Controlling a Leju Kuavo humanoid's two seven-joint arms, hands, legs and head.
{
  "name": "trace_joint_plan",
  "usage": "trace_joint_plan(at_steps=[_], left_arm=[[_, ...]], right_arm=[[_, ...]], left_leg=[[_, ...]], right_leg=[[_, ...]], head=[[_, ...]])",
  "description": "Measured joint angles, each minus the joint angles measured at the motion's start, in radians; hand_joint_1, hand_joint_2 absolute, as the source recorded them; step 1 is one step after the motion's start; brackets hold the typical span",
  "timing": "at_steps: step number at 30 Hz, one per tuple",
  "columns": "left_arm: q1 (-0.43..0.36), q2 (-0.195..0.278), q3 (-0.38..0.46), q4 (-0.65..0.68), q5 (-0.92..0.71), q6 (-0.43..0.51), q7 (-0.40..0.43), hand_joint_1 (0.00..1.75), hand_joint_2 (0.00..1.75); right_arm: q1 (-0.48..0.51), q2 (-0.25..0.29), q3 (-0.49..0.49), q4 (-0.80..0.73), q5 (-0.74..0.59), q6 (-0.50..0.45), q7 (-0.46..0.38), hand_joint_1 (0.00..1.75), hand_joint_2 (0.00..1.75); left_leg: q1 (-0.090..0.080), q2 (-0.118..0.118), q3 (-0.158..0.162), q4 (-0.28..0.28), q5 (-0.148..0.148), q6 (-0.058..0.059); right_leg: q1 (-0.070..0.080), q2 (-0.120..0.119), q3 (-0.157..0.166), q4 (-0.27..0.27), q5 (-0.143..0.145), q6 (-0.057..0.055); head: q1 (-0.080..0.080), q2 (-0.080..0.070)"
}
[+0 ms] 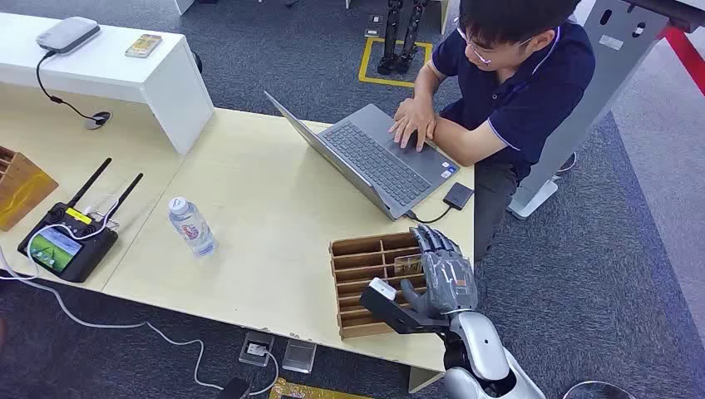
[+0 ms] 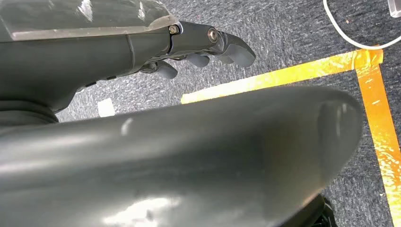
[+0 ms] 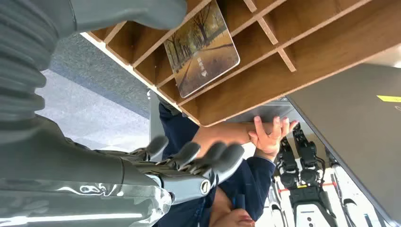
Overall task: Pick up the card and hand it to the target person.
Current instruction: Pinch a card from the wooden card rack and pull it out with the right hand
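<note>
A card [image 3: 201,49] printed with a tree-lined autumn path stands tilted in one compartment of a wooden divided organizer [image 1: 357,270], which sits at the near right edge of a pale wooden table [image 1: 266,216]. The robot's right hand [image 1: 445,274] hovers over the organizer just above the card, its fingers [image 3: 189,153] close together, partly curled and gripping nothing. The left hand [image 2: 208,45] hangs over grey carpet marked with yellow tape [image 2: 302,71], fingers loosely curled and empty. Beyond the organizer an open grey laptop [image 1: 378,158] rests on the table, and a seated person [image 1: 507,91] in a dark blue polo has one hand at its touchpad. A water bottle [image 1: 191,226] stands to the left, well apart from the organizer.
</note>
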Motion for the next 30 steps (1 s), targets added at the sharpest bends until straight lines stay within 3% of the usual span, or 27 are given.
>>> trace_joint_plan(at_steps=[17,30], left_arm=[[0.000,0.000,0.000,0.000,-0.004,-0.003,-0.006,0.00,0.00],[0.000,0.000,0.000,0.000,-0.005,-0.009,-0.007,0.00,0.00]], right_arm=[[0.006,0.000,0.002,0.011,-0.008,0.010,0.021,0.71,1.75],[0.015,0.000,0.001,0.034,-0.009,0.009,0.021,0.82,1.75]], left_leg=[[0.000,0.000,0.000,0.000,0.000,0.000],[0.000,0.000,0.000,0.000,0.000,0.000]], right_leg=[[0.000,0.000,0.000,0.000,0.000,0.000],[0.000,0.000,0.000,0.000,0.000,0.000]], head=[[0.000,0.000],[0.000,0.000]])
